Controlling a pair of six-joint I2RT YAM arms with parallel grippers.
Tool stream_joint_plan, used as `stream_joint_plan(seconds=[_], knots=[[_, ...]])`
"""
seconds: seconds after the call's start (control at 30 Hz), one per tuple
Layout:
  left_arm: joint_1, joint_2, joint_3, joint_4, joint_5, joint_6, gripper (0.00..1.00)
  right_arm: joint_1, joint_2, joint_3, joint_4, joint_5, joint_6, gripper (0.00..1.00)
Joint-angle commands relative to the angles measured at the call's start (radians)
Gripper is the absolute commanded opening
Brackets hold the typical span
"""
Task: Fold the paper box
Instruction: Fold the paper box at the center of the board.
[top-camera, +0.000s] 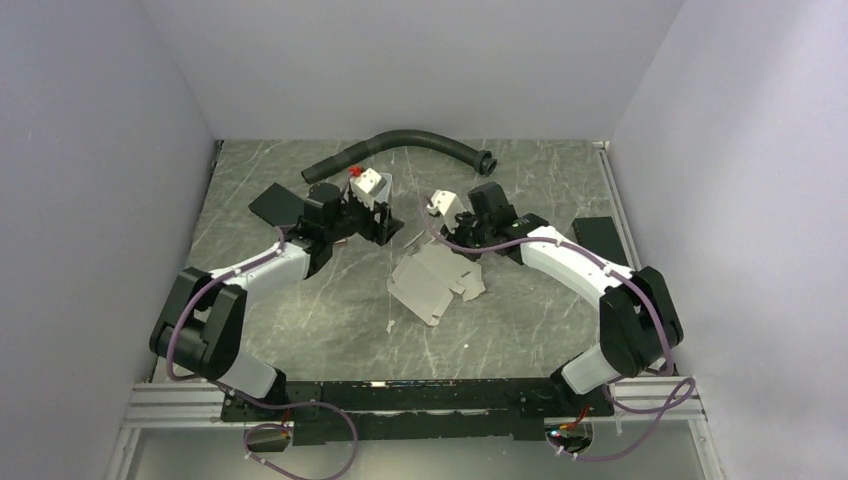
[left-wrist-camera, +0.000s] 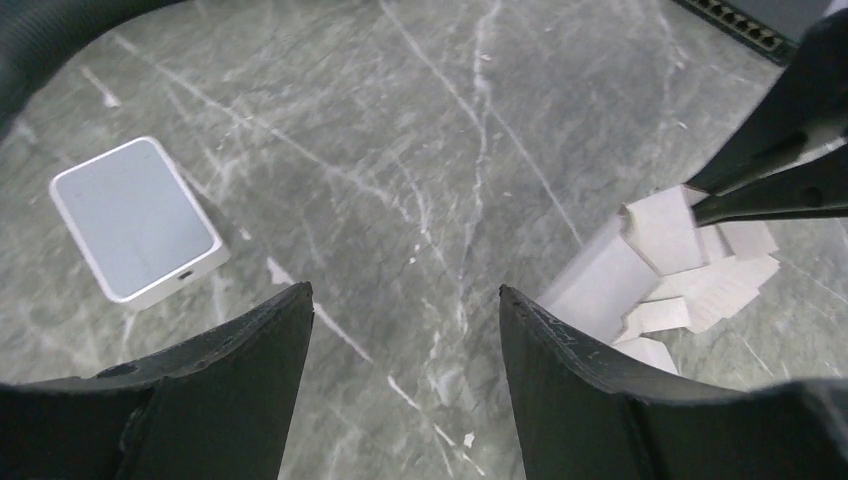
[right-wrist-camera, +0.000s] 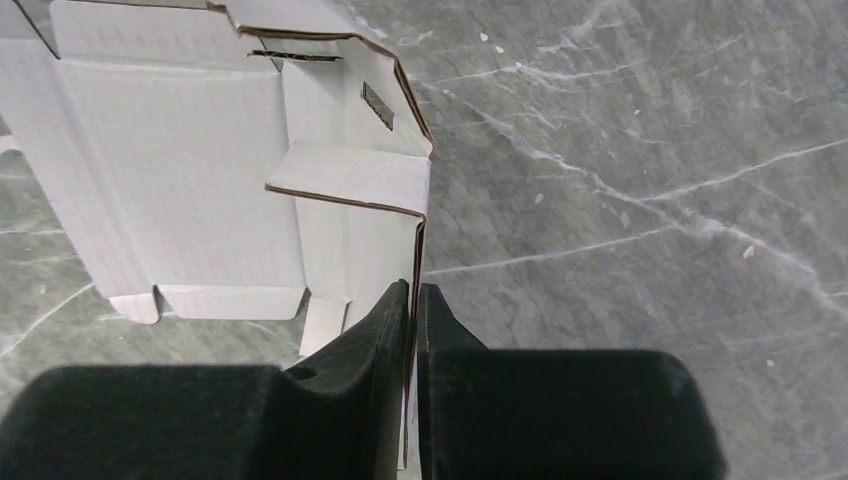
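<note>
The paper box is a white, creased die-cut sheet, partly folded, lying in the middle of the table. In the right wrist view its panels and tabbed flaps spread out to the upper left. My right gripper is shut on the thin edge of one upright panel. From above, the right gripper sits at the sheet's far edge. My left gripper is open over bare table, with nothing between its fingers. The paper box lies to its right. In the top view the left gripper is left of the sheet.
A light grey rounded tile lies behind the left gripper. A black hose curves along the back of the table. Black flat pads lie at the left and the right. White walls close in three sides.
</note>
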Motion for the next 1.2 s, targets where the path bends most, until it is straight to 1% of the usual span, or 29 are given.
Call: stream_joint_plan(seconds=[0.0,0.13,0.27,0.4,0.5,0.63,0.7,0.87,0.93,1.07,1.17], knots=[[0.003,0.039,-0.056,0.223,0.148,0.005,0.72,0.041,0.022,0.050,0.028,0.151,-0.079,0.12],[0.003,0.064,-0.103,0.308,0.170,0.005,0.72,0.082,0.044,0.046,0.044,0.216,-0.108,0.15],[0.003,0.101,-0.135,0.377,0.176,-0.015,0.71,0.121,0.068,0.037,0.061,0.265,-0.122,0.16],[0.003,0.128,-0.156,0.426,0.187,-0.032,0.71,0.141,0.078,0.028,0.073,0.286,-0.125,0.19],[0.003,0.148,-0.170,0.459,0.193,-0.052,0.71,0.154,0.080,0.023,0.077,0.295,-0.131,0.20],[0.003,0.150,-0.205,0.493,0.170,-0.078,0.71,0.159,0.073,0.004,0.090,0.295,-0.137,0.17],[0.003,0.139,-0.221,0.496,0.144,-0.090,0.71,0.161,0.064,-0.011,0.100,0.320,-0.145,0.14],[0.003,0.080,-0.257,0.463,0.026,-0.122,0.72,0.165,0.039,-0.052,0.134,0.332,-0.172,0.02],[0.006,0.039,-0.280,0.464,-0.007,-0.130,0.72,0.167,0.025,-0.071,0.150,0.330,-0.189,0.00],[0.006,-0.014,-0.309,0.421,-0.043,-0.135,0.72,0.177,-0.022,-0.141,0.205,0.330,-0.241,0.00],[0.006,-0.021,-0.325,0.410,-0.041,-0.136,0.71,0.191,-0.063,-0.203,0.255,0.331,-0.288,0.00]])
